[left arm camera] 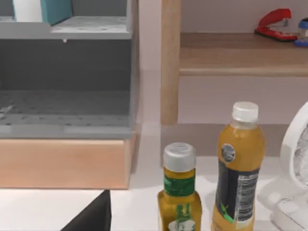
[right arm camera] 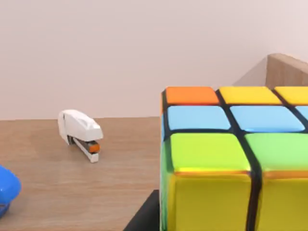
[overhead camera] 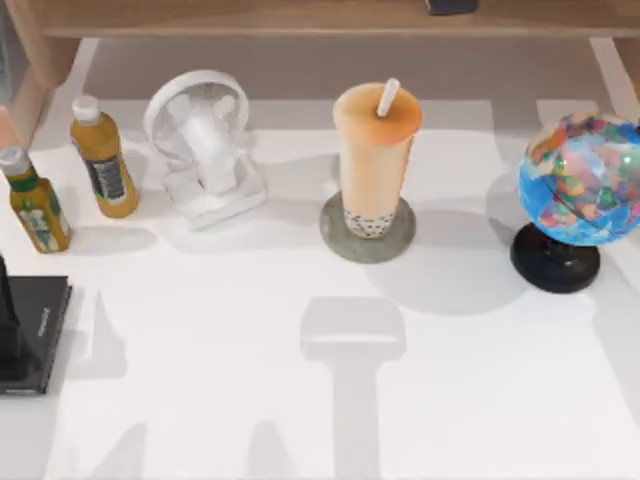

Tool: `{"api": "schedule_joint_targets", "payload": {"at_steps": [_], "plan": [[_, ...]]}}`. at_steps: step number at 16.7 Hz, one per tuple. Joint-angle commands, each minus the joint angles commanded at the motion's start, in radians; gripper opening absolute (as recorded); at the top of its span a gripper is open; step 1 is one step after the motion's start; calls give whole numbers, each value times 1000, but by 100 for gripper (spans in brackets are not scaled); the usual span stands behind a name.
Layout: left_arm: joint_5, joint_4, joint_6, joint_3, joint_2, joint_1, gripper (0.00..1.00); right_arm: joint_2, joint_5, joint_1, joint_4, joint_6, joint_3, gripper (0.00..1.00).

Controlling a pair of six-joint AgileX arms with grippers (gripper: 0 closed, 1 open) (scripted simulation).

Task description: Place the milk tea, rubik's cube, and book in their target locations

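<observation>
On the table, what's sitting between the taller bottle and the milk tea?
A white desk fan stands between the taller bottle and the milk tea, as the top view shows. The milk tea itself rests on a round grey coaster.

This looks like a desk in an office or a study room. A white table [overhead camera: 300, 400] holds desk things: a little white fan [overhead camera: 203, 145], a colourful globe [overhead camera: 583, 180] on a black stand at the right, and two yellow-green bottles [overhead camera: 102, 155] at the left. A cup of milk tea [overhead camera: 374, 160] stands on a round grey coaster [overhead camera: 367, 236] in the middle. At the far side runs a wooden shelf [overhead camera: 300, 18] (the kind you see over a desk). On the shelf lie a red stapler [left arm camera: 274, 24] and a white stapler [right arm camera: 81, 134]. A grey rack [left arm camera: 67, 77] stands at the far left with a blue-teal book [left arm camera: 55, 9] in it.
</observation>
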Motion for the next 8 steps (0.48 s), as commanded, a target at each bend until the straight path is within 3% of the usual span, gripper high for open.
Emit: {"api": "schedule_joint_targets", "payload": {"at_steps": [4,8], "plan": [[0,0,0,0,0,0,100,157,1,-32,27,-13,174,0],[0,0,0,0,0,0,100,297,-48,-45,-76,-6,354,0]]}}
